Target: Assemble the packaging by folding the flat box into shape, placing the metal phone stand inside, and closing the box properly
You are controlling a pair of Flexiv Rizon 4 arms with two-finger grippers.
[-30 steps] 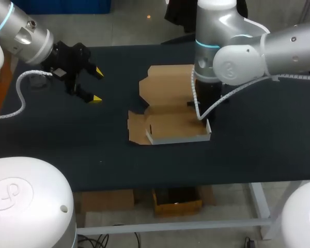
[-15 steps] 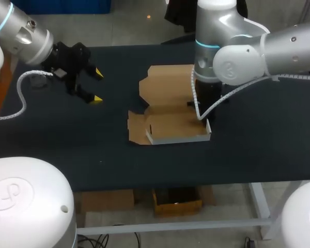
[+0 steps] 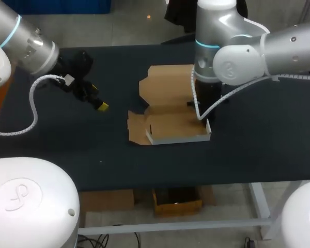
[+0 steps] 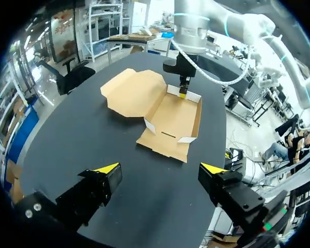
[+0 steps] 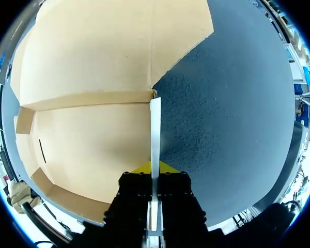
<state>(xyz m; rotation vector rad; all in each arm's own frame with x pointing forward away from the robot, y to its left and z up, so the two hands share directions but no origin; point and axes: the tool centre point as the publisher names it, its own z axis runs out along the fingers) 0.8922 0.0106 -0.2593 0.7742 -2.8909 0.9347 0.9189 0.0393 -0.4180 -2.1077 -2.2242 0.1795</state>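
Right gripper (image 5: 154, 168) clenched on the raised side wall (image 5: 155, 128) of the cardboard box (image 3: 168, 101), middle of the table (image 3: 258, 139). Left gripper (image 4: 159, 168) released, empty, nearer the left edge. Risk: nothing pins the base, so any pull could drag the box or crease that wall.

Silver arms (image 3: 279, 49), cyan rings (image 3: 206, 44), coiled white cables (image 3: 32, 101).

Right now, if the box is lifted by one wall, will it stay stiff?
Probably not. The cardboard box is one thin creased sheet, so its flat lid panel would likely droop. It looks light, so a push should slide it. The side wall pinched by the right gripper may bend.
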